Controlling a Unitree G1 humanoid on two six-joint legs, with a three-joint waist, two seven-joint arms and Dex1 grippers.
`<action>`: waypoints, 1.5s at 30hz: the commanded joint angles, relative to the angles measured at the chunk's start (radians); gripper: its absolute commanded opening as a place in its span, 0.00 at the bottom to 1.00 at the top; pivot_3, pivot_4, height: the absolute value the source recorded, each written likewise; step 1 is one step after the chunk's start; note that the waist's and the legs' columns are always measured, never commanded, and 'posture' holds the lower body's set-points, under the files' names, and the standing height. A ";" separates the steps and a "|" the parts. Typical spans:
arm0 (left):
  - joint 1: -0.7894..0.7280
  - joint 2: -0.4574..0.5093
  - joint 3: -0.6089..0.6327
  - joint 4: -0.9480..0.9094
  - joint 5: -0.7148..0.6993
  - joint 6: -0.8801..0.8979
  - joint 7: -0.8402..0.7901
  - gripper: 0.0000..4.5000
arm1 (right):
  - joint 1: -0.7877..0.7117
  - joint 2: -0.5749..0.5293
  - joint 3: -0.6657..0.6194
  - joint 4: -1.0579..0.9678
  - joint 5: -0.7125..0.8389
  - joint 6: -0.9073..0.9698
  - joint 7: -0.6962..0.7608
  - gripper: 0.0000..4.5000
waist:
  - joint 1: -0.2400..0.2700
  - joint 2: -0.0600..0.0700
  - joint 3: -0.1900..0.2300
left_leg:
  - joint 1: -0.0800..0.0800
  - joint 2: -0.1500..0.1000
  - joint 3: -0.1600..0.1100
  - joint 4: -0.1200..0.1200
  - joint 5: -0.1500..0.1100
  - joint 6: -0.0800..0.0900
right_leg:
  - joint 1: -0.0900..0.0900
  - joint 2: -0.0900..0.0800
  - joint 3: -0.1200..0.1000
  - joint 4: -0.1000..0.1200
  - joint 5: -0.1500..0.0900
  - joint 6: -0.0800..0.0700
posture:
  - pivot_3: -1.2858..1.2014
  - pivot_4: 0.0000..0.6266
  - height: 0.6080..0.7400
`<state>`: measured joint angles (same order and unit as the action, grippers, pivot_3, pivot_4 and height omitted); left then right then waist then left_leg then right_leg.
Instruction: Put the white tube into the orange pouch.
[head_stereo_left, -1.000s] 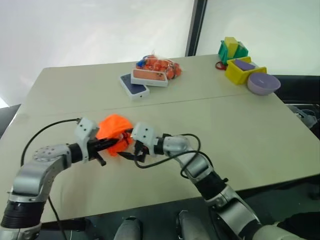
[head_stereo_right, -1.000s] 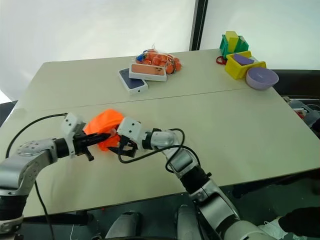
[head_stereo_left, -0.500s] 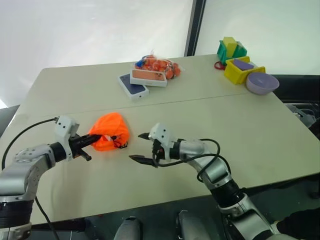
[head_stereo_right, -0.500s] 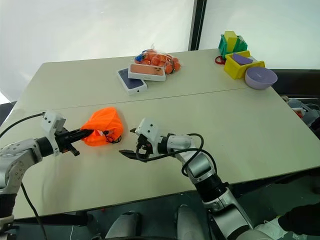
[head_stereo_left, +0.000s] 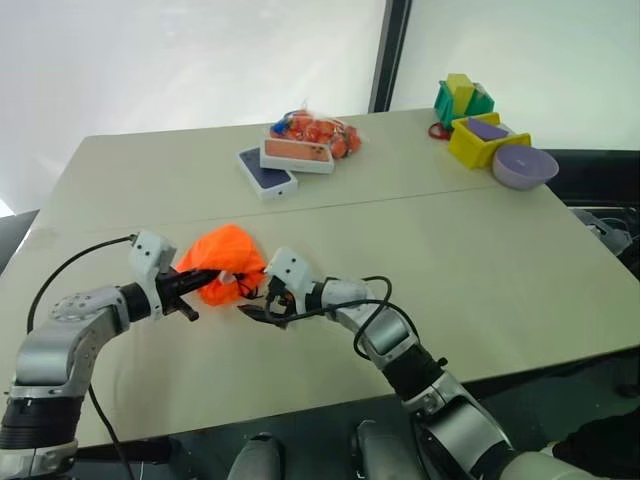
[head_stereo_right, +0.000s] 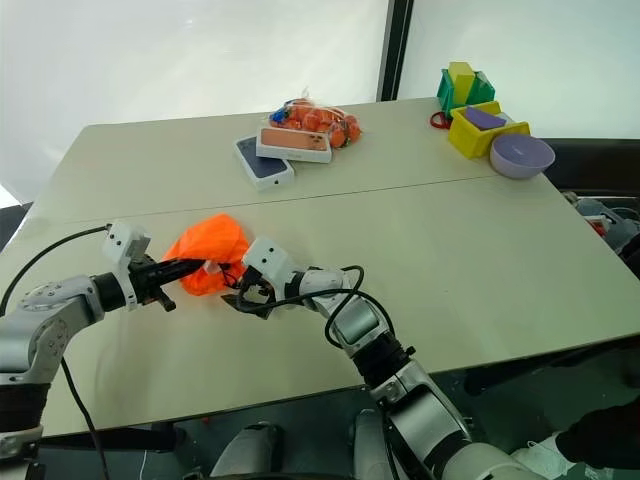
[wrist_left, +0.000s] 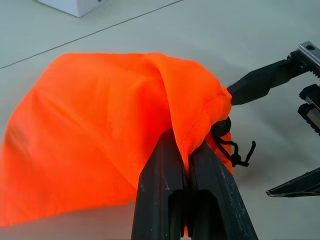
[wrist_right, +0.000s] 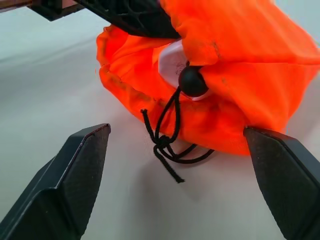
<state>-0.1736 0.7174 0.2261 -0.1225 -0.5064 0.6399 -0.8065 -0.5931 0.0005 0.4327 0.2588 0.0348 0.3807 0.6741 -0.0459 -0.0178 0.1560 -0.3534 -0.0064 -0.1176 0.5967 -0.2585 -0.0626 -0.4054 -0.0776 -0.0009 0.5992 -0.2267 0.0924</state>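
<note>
The orange pouch (head_stereo_left: 226, 272) lies bunched on the table's near left part. My left gripper (head_stereo_left: 200, 283) is shut on a fold of its fabric (wrist_left: 186, 150). My right gripper (head_stereo_left: 257, 300) stands open at the pouch's mouth, its fingers (wrist_right: 75, 175) spread wide on either side of the black cord and stopper (wrist_right: 192, 81), not touching them. A bit of white (wrist_right: 172, 61) shows inside the mouth behind the stopper; it looks like the white tube, mostly hidden by the fabric.
At the back of the table lie two phone boxes (head_stereo_left: 268, 171) (head_stereo_left: 298, 154) and a mesh bag of orange fruits (head_stereo_left: 322, 131). Far right stand a yellow bin (head_stereo_left: 478, 142), green and yellow blocks (head_stereo_left: 462, 98) and a lavender bowl (head_stereo_left: 526, 167).
Half a second ago my open right gripper stood apart to the pouch's right; it has come back left to the mouth. My left gripper keeps its hold on the fabric.
</note>
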 joint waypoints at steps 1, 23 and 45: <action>0.031 0.070 0.113 0.004 0.000 -0.031 -0.015 0.00 | 0.006 -0.015 -0.016 -0.113 0.045 -0.023 0.059 0.98 | -0.002 0.000 0.000 | 0.000 0.000 0.000 0.000 0.000 0.000 | 0.000 0.000 0.000 0.000 0.000 0.000 | 0.52 0.24 1.00; 0.118 0.166 0.142 0.070 0.067 -0.127 -0.106 0.19 | -0.098 0.067 -0.071 0.144 0.030 -0.081 -0.055 1.00 | 0.000 0.003 0.002 | -0.001 0.001 0.000 -0.002 0.000 0.000 | -0.002 0.001 0.000 0.000 -0.002 -0.003 | 0.52 0.24 1.00; 0.044 0.154 0.161 0.302 0.230 -0.342 0.068 0.64 | -0.171 0.132 -0.123 0.310 0.015 -0.169 -0.053 1.00 | -0.001 0.003 0.002 | 0.000 0.001 0.000 -0.002 0.000 0.000 | -0.003 0.001 0.000 0.002 -0.001 -0.002 | 0.52 0.24 1.00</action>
<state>-0.1026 0.8598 0.3662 0.1585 -0.2992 0.3369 -0.7717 -0.7572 0.1293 0.3264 0.6154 0.0295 0.2123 0.6106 -0.0465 -0.0148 0.1579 -0.3535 -0.0054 -0.1176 0.5950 -0.2585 -0.0627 -0.4081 -0.0767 -0.0012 0.6015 -0.2266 0.0922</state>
